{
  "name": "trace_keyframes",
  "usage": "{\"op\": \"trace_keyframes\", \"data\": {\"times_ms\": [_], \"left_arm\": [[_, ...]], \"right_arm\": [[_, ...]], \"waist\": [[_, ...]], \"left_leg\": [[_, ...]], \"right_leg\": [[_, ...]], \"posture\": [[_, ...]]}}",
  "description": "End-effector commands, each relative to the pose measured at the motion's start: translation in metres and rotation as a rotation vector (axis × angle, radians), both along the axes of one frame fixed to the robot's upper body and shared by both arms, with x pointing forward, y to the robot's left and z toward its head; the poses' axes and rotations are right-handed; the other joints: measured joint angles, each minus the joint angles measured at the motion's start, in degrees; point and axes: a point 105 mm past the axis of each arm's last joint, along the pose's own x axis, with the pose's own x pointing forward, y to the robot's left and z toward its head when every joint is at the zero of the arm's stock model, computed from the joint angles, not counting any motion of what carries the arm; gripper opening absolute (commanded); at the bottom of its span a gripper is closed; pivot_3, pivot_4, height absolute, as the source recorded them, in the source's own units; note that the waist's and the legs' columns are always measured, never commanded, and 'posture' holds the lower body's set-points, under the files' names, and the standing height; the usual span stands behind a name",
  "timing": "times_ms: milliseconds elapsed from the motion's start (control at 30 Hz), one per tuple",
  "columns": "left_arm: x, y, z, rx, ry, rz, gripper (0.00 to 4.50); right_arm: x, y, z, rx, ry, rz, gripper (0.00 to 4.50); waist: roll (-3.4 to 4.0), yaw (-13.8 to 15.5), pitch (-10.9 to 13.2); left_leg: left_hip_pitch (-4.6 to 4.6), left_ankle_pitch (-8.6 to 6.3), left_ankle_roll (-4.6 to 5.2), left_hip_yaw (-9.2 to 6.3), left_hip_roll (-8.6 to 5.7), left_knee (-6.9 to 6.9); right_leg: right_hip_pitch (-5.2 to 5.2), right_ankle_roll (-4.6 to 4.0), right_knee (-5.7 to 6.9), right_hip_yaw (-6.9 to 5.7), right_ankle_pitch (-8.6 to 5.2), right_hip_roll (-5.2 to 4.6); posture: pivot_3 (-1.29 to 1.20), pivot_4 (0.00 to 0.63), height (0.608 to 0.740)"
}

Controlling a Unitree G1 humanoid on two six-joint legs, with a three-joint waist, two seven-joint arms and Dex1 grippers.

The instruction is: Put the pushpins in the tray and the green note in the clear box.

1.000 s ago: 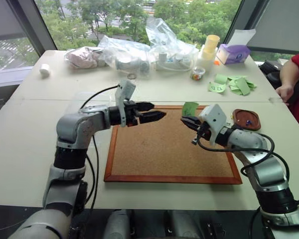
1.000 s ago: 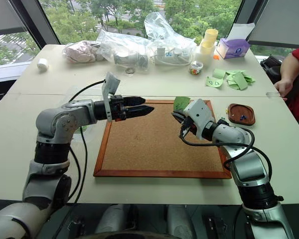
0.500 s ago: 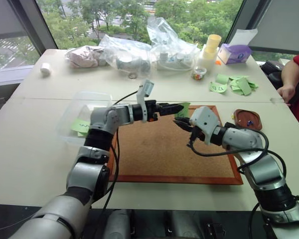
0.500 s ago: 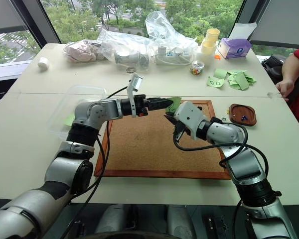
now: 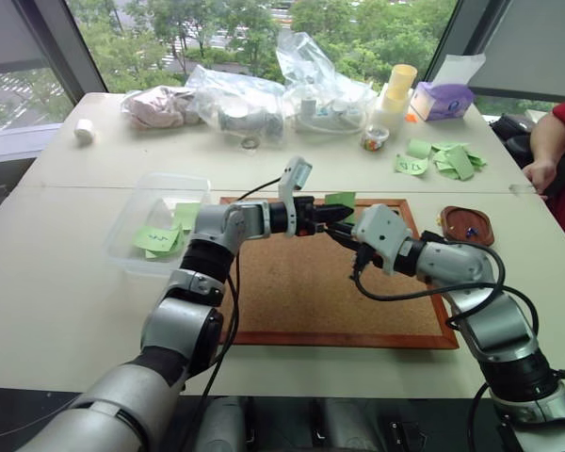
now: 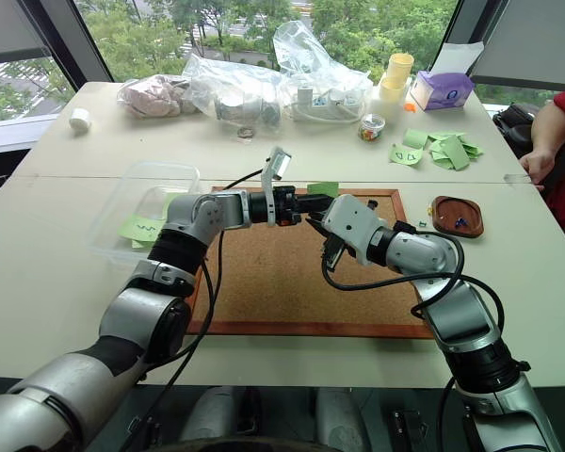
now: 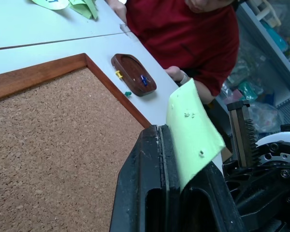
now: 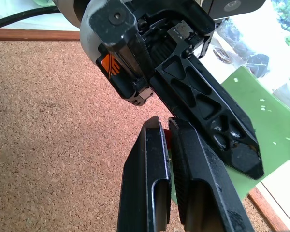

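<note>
The left tool (image 5: 337, 213) is clamped on the green note (image 7: 191, 128) above the cork board (image 5: 301, 282). The right tool (image 8: 170, 140), pinched narrow with a red speck between its fingers, meets it at the note's edge.

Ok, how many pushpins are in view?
3: a blue pushpin in the tray, a yellow pushpin and a green pushpin on the table beside it. Another may hide in the right gripper.

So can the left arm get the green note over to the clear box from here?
Probably yes. The left pincer is shut on the green note, and the clear box sits open beside the cork board on that arm's side. But the right pincer looks shut on the note too, and must release first.
</note>
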Motion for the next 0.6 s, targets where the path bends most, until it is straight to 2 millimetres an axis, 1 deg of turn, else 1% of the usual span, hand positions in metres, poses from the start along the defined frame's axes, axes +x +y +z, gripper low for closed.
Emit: {"op": "trace_keyframes", "data": {"times_ms": [33, 100, 233, 500, 600], "left_arm": [[0.003, 0.000, 0.011, -0.005, -0.073, 0.001, 0.06], [0.008, 0.006, 0.006, 0.004, -0.067, 0.026, 0.06], [0.011, 0.010, 0.000, 0.010, -0.061, 0.045, 0.06], [0.012, 0.011, -0.005, 0.020, -0.063, 0.056, 0.06], [0.014, 0.016, -0.005, 0.032, -0.093, 0.072, 0.06]], "right_arm": [[-0.004, 0.003, 0.019, 0.002, -0.092, 0.016, 0.00], [-0.003, 0.003, 0.020, 0.006, -0.100, 0.012, 0.00], [-0.004, 0.003, 0.022, 0.027, -0.113, 0.011, 0.00], [-0.006, 0.007, 0.028, 0.091, -0.114, 0.010, 0.00], [-0.005, 0.001, 0.035, 0.204, -0.093, -0.047, 0.00]], "waist": [[0.00, 0.0, 0.0], [0.00, 0.0, 0.0], [-0.01, 0.0, 0.0], [0.00, 0.0, 0.0], [0.00, 0.1, 0.0]], "left_leg": [[0.00, 0.00, 0.00, 0.00, 0.00, 0.00], [0.00, 0.00, 0.00, 0.00, 0.00, 0.00], [0.00, 0.00, 0.00, 0.00, 0.00, 0.00], [-0.01, 0.00, 0.00, -0.01, 0.00, 0.00], [-0.02, 0.00, 0.00, -0.01, 0.00, 0.00]], "right_leg": [[0.00, 0.00, 0.00, 0.00, 0.00, 0.00], [0.00, 0.00, 0.00, -0.01, 0.00, 0.00], [0.00, 0.00, 0.00, -0.01, 0.00, 0.00], [0.00, 0.00, 0.00, -0.03, 0.00, 0.00], [0.00, 0.00, 0.00, -0.03, 0.00, -0.02]], "posture": [[0.00, 0.150, 0.735], [0.00, 0.150, 0.735], [0.00, 0.150, 0.735], [0.00, 0.150, 0.735], [0.00, 0.150, 0.735]]}}
